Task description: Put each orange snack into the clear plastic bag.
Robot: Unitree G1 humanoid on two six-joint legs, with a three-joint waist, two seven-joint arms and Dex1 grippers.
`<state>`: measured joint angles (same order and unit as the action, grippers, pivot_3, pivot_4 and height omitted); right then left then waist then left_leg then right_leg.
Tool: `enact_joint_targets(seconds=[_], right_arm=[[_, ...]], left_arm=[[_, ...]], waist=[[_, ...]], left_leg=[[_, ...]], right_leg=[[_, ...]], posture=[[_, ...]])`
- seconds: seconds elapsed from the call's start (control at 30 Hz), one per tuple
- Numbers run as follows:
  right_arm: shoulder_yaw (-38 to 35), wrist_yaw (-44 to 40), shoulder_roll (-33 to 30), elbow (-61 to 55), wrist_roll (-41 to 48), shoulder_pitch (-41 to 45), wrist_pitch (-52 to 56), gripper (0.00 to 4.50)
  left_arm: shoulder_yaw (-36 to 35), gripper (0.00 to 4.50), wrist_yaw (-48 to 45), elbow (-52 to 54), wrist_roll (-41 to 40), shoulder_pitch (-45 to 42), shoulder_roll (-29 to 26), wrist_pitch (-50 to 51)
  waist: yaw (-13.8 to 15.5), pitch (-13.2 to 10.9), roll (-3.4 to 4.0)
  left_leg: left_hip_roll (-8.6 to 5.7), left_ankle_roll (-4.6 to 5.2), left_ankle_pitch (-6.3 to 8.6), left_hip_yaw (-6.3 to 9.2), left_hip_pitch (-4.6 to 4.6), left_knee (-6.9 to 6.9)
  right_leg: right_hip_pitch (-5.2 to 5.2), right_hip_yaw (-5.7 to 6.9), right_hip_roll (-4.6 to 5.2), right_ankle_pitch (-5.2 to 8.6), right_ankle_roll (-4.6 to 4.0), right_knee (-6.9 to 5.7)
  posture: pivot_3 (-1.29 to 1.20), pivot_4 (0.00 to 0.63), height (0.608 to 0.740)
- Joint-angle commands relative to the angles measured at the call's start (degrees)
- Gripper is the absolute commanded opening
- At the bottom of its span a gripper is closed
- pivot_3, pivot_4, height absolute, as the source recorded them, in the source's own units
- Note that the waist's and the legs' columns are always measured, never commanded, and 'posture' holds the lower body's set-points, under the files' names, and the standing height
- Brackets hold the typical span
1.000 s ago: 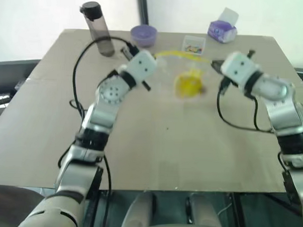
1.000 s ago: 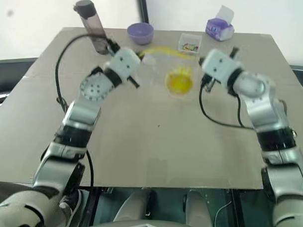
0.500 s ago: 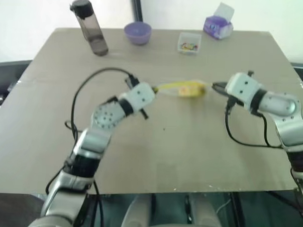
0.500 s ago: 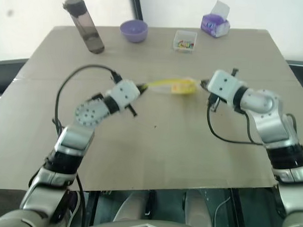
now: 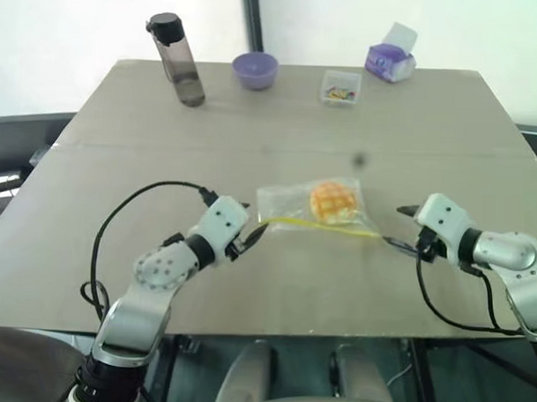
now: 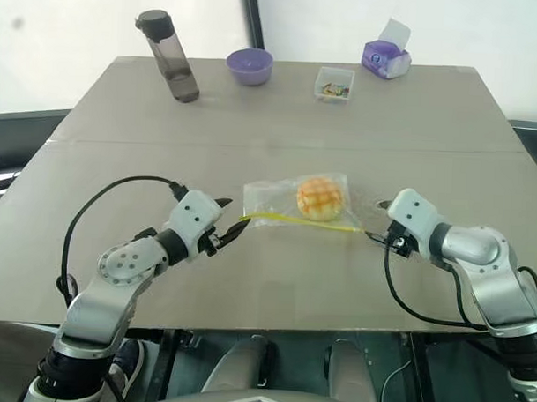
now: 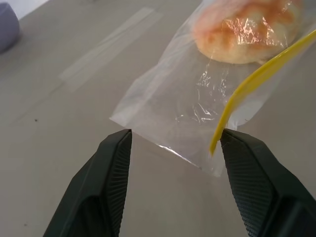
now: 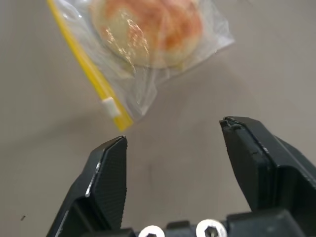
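Observation:
The orange snack [image 5: 333,201], a rounded bun with a grid pattern on top, sits inside the clear plastic bag [image 5: 284,204]. The bag lies flat on the middle of the table, its yellow seal strip [image 5: 325,226] along the near edge. My left gripper [image 5: 254,235] is open just off the strip's left end, and the bag's corner [image 7: 182,103] lies between and ahead of its fingers. At the strip's right end my right gripper [image 5: 398,227] is also open and apart from the bag. Nothing is held.
Along the far edge of the table [image 5: 93,168] stand a dark water bottle [image 5: 176,58], a purple bowl [image 5: 255,70], a small clear box of colourful bits [image 5: 341,87] and a purple tissue box [image 5: 390,57]. Black cables loop from both wrists.
Both grippers came down and back toward the table's near side with the bag stretched between them, then opened. The bag with the bun now rests on the table, let go.

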<state>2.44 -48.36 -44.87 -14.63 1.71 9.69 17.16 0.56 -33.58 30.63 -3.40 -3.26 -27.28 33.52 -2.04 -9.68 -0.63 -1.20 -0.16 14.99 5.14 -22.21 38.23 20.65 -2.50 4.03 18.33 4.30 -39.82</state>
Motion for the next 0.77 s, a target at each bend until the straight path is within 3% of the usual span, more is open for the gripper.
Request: enact_joint_targets(seconds=[0.03, 0.27, 0.37, 0.47, 0.77], right_arm=[[-10.0, -0.9, 3.9, 0.1, 11.5, -1.4, -1.0, 3.20], [-20.8, -10.6, 1.4, 1.2, 24.9, -11.9, 2.4, 3.20], [-22.8, -14.8, -0.8, 5.4, 24.4, -13.5, -2.5, 3.20], [-22.7, -17.1, -2.4, 7.7, 24.3, -13.0, -4.2, 3.20], [-23.1, -17.9, -3.0, 8.0, 25.7, -13.1, -4.6, 3.20]], left_arm=[[-8.6, 2.74, -1.1, 3.9, -8.4, 1.9, 0.8, 3.5], [-23.0, 2.74, -8.0, 8.2, -20.8, 13.4, -4.2, 6.5], [-29.6, 2.74, -13.3, 8.7, -24.1, 21.0, -7.8, 5.3], [-32.2, 2.74, -16.0, 7.2, -24.6, 23.5, -10.1, 2.0], [-33.6, 2.74, -12.2, 5.7, -27.4, 20.7, -10.2, 1.5]], waist=[[-0.1, 0.0, 0.00], [0.5, 0.0, 0.01], [0.3, 0.0, 0.03], [0.4, 0.0, 0.05], [1.4, 0.0, 0.06]], left_leg=[[0.03, 0.00, 0.00, 0.01, -0.14, 0.00], [0.08, 0.15, 0.11, 0.00, -0.34, 0.00], [0.11, 0.17, 0.13, -0.07, -0.26, 0.00], [0.16, 0.18, 0.14, -0.12, -0.12, -0.03], [0.18, 0.19, 0.15, -0.09, -0.21, -0.03]], right_leg=[[0.14, 0.00, 0.00, 0.00, 0.00, 0.00], [0.17, 0.05, 0.06, 0.00, -0.01, 0.29], [0.11, 0.00, 0.05, 0.00, -0.01, 0.30], [0.01, -0.02, 0.04, 0.00, -0.03, 0.30], [0.00, 0.02, 0.05, 0.00, -0.03, 0.45]], posture=[[0.00, 0.150, 0.740], [0.00, 0.150, 0.740], [0.00, 0.150, 0.740], [0.00, 0.150, 0.740], [0.00, 0.150, 0.740]])
